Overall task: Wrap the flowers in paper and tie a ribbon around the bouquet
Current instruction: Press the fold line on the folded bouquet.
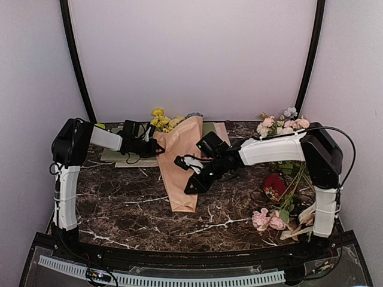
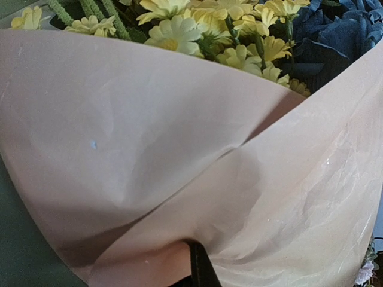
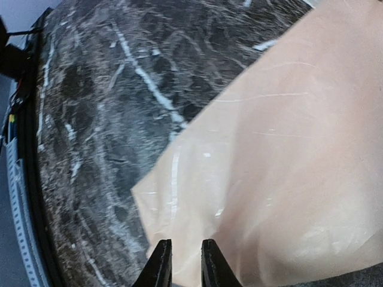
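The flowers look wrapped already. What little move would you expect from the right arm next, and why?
Probably lifting the right gripper clear of the paper: its fingers stand slightly apart with nothing between them, the left gripper seems to pinch the paper's edge shut, and no ribbon is tied yet.

No readable text, no labels — none

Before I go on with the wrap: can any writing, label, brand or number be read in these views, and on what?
No text can be read in any view.
Paper of the bouquet: plain, no print, in all three views.
Red item at the right: too small to tell whether it bears text.
Cream ribbons at the near right: any print is too small to read.
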You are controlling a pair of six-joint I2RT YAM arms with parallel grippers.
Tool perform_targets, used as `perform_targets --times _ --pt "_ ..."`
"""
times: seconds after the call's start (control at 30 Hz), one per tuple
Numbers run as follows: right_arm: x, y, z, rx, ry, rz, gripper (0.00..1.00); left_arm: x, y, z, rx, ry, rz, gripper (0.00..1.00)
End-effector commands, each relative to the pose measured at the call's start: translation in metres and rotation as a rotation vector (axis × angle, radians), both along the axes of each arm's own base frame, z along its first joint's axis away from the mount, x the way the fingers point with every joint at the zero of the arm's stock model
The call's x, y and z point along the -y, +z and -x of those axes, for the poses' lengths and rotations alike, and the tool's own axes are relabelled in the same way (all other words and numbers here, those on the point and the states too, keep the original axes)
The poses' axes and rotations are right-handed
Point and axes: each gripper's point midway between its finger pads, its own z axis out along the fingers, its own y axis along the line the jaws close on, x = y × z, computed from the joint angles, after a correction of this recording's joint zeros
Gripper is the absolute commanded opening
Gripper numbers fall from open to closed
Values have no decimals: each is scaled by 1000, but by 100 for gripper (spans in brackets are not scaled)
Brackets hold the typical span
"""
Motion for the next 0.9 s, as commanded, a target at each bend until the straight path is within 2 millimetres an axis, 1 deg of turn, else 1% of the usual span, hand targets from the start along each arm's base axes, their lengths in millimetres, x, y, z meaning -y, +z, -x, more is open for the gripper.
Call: perform_targets --times 0.0,0.07,0.17,0.27,0.3,0.33,0.4,0.5,0.57,0.63,0.67,0.7,0.77,0.83,0.87 --pt "-2 -42 -26 27 -93 55 17 -12 -25 3 -40 25 -27 0" --pt "6 -63 -15 11 -79 101 15 -12 -25 2 -39 25 -29 0" --pt "24 -89 15 -23 -35 158 13 -13 -22 -2 -28 32 -30 0" --pt "47 -107 45 -46 1 221 12 -13 -20 -7 -22 34 -38 0" --pt "54 -110 54 -50 11 241 11 -12 -21 -8 -21 32 -41 0" --pt "59 -111 61 -53 17 255 11 -12 -22 -9 -22 32 -43 0" --pt "66 -105 70 -49 29 261 11 -12 -22 -11 -20 30 -47 0" --pt "68 -86 78 -38 59 229 11 -10 -20 -12 -15 23 -37 0" --pt "67 -71 79 -24 85 211 12 -9 -18 -13 -14 19 -33 0" --pt "62 -56 73 -10 91 180 13 -9 -17 -12 -13 14 -33 0" --pt "59 -48 64 -10 69 148 13 -8 -17 -12 -14 12 -32 0" --pt "55 -40 50 -16 21 113 15 -8 -18 -11 -16 10 -31 0" --pt "52 -27 17 -65 -96 44 24 -7 -18 -10 -20 5 -28 0" --pt "51 -20 -13 -140 -222 -15 27 -7 -17 -9 -23 2 -25 0" --pt "49 -16 -23 -182 -272 -50 27 -7 -17 -9 -24 2 -24 0"
